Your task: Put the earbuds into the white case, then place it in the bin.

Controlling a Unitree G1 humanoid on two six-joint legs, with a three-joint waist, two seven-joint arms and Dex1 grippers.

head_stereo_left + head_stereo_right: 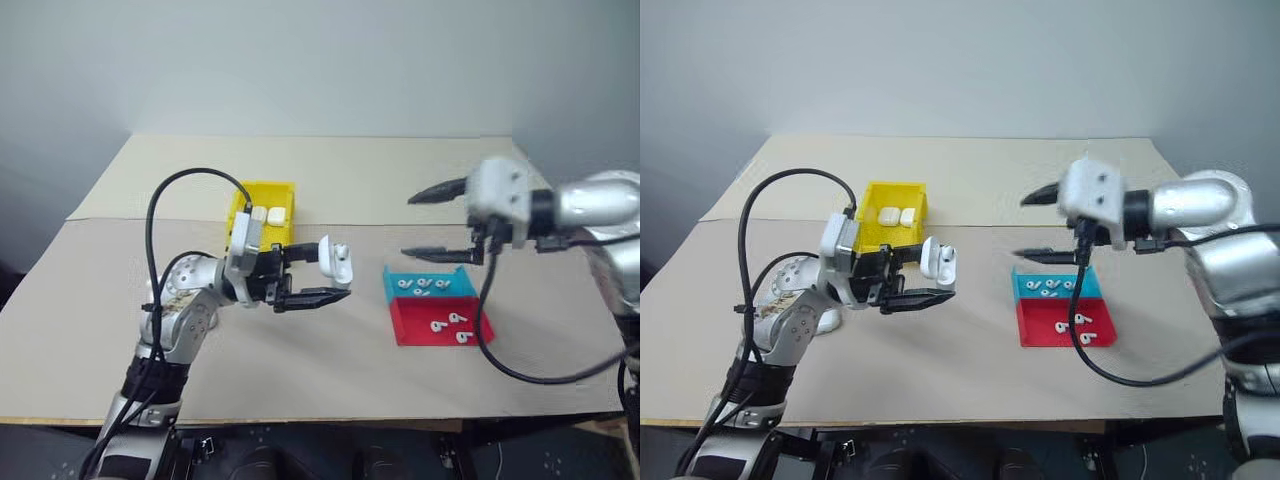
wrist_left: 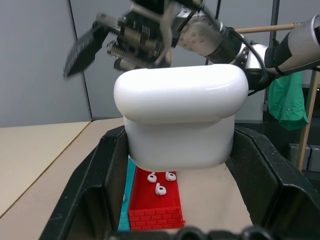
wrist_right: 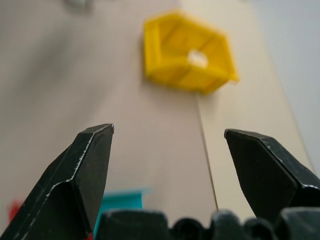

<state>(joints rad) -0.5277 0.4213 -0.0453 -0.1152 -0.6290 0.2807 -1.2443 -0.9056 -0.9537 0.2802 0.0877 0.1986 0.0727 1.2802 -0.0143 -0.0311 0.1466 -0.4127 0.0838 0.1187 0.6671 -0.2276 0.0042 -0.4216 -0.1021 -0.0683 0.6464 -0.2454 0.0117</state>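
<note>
While the left tool (image 1: 318, 275) pinches the white case (image 1: 337, 260) above the tabletop (image 1: 330, 360) | right tool (image 1: 440, 222) spread, empty | earbuds (image 1: 450, 324) in red tray (image 1: 420, 330), more in teal tray (image 1: 400, 285) | yellow bin (image 1: 240, 205) holds two cases (image 1: 268, 215).

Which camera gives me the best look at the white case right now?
The left wrist view: the white case sits close up between the left pincer's fingers, its lid seam plain. Both eye views show it far smaller, held above the table in that pincer. In the right wrist view only a white blur lies in the yellow bin.
</note>
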